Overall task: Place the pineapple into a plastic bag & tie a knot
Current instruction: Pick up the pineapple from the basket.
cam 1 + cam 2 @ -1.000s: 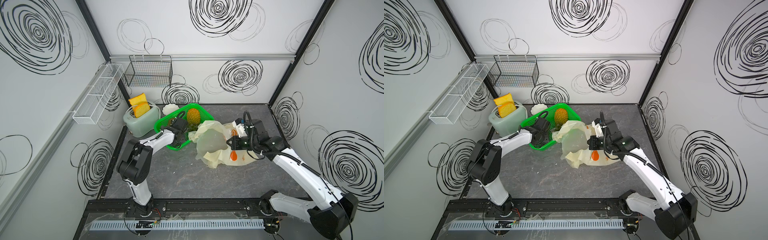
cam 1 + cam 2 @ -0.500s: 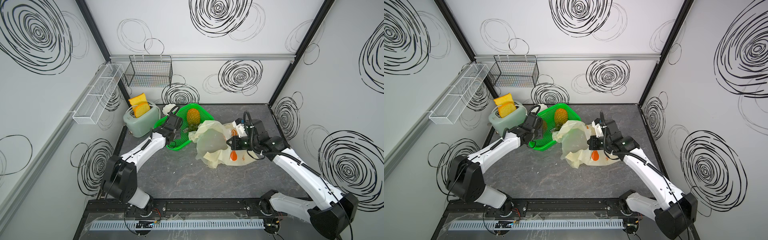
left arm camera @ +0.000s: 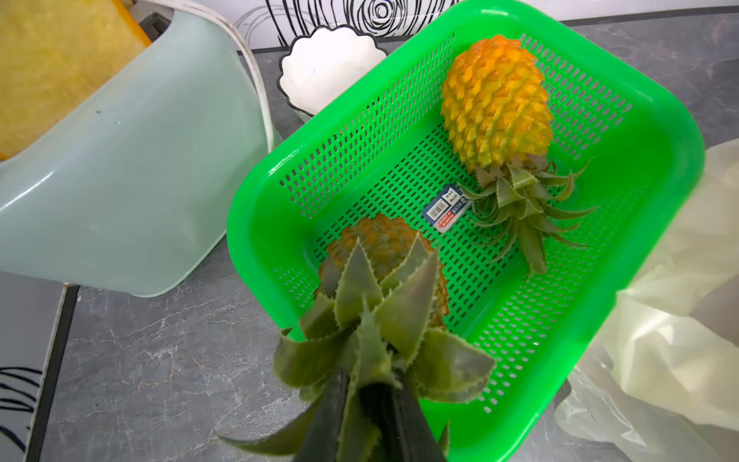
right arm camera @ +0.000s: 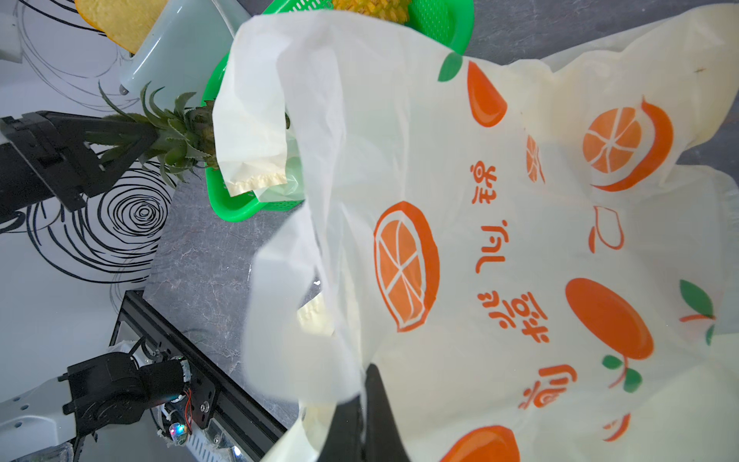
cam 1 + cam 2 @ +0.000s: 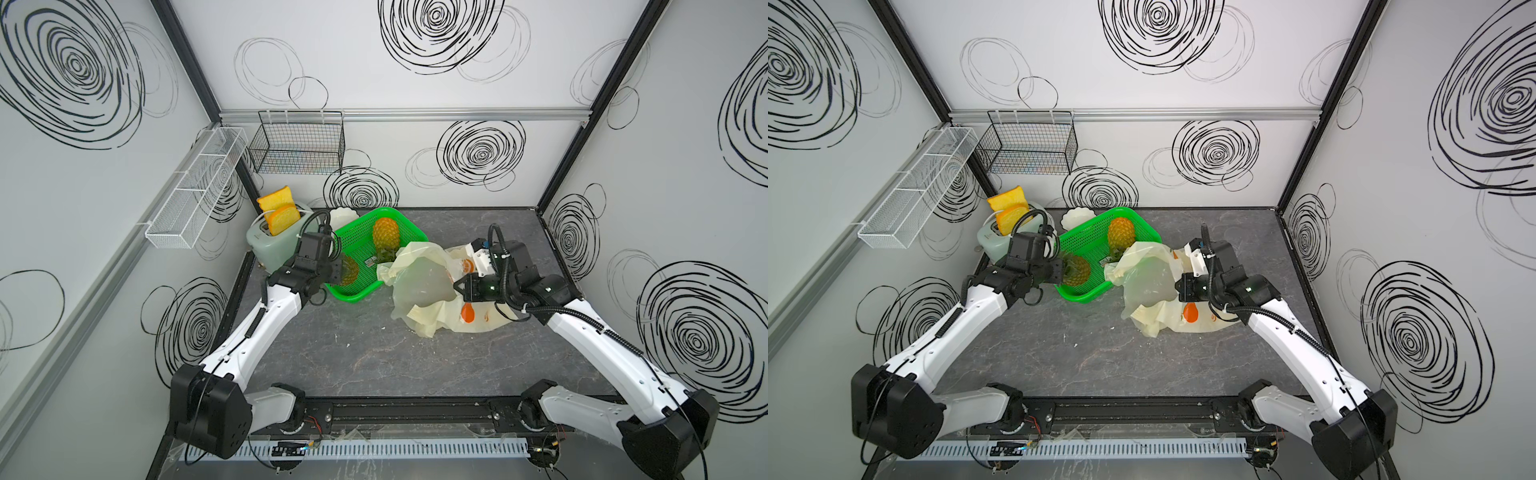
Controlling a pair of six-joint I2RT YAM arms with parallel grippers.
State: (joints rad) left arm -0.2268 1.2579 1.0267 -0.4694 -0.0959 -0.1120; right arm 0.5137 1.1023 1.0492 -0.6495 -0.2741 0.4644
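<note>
Pinched narrow, my left gripper (image 3: 370,384) had its two black fingers closed on the leafy crown of the pineapple (image 3: 382,256), which pointed fruit-first over the near corner of the green basket (image 3: 660,132). Whether it rested on the mesh I could not tell. My right gripper (image 4: 360,408) was clamped on a fold at the mouth of the plastic bag (image 4: 480,240), holding that edge up. The bag, pale yellow and see-through with orange fruit prints, lay crumpled on the grey table (image 5: 353,345), touching the basket's side. A second pineapple (image 3: 496,104) lay on its side in the basket. Beyond stood a pale green toaster (image 5: 266,249) and a white bowl (image 5: 343,216).
</note>
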